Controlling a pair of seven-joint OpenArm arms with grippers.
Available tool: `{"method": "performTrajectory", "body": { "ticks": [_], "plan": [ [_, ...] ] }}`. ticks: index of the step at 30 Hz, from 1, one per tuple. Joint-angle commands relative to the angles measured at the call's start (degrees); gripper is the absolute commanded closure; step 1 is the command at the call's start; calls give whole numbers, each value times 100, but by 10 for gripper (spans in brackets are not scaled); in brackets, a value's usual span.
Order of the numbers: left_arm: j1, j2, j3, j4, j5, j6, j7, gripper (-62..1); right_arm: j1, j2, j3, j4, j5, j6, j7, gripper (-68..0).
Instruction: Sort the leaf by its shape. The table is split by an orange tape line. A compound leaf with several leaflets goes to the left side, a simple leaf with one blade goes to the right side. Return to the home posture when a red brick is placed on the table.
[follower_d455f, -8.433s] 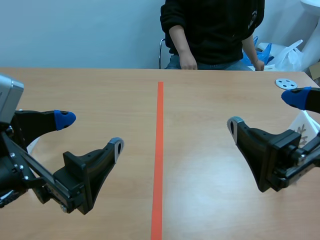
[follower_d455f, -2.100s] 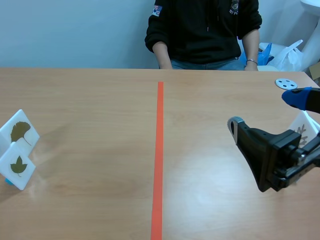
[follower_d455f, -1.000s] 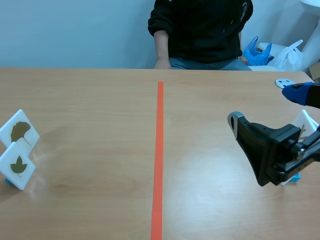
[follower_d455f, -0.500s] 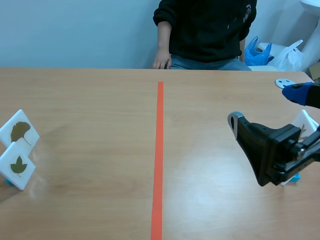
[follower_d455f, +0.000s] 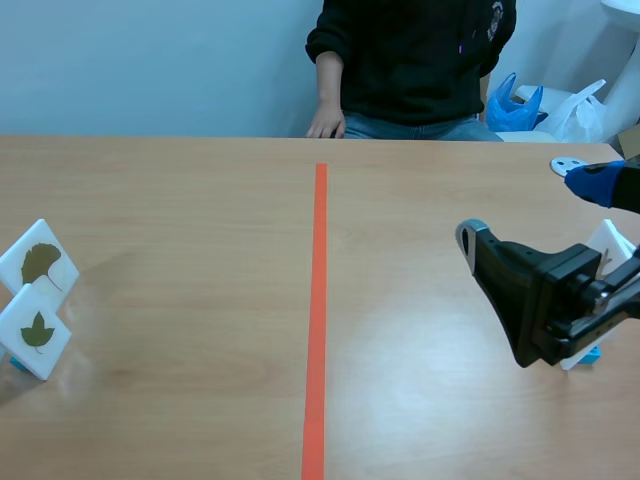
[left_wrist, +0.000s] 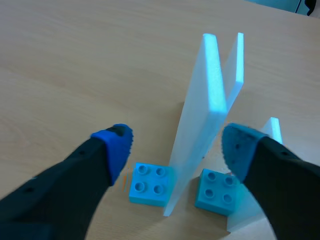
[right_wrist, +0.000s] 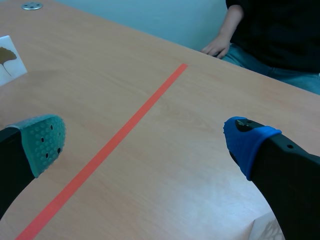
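On the tan wooden table (follower_d455f: 200, 250) nothing looks sorted; my left gripper (left_wrist: 175, 145) straddles a white foam card (left_wrist: 205, 100), spread like my right gripper (right_wrist: 146, 140).

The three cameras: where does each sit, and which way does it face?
Scene view: at the robot's front, facing across the table to the person; only the right tool shows.
Left wrist view: behind the open left tool, whose fingers show, looking down at white cards on blue bricks.
Right wrist view: behind the open right tool, whose fingers show, facing the person's hand.
Scene and right wrist views share the tape line.
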Motion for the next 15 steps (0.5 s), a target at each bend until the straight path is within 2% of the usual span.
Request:
{"method": "performTrajectory", "body": {
  "ticks": [1,6,10,15],
  "plan": [
    [4,-79,-42,170,-57,-13,-170,-481,52,17,74,4,66,4,87,-671],
    [79,-160,-48,538,-122,-168,-201,-557,52,17,74,4,66,4,87,-671],
    [313,-284,-66,1163,-125,-291,-166,-606,52,15,74,4,66,4,87,-671],
    [706,-398,-262,2149,-140,-334,315,-620,52,15,74,4,66,4,87,-671]
  ]
}}
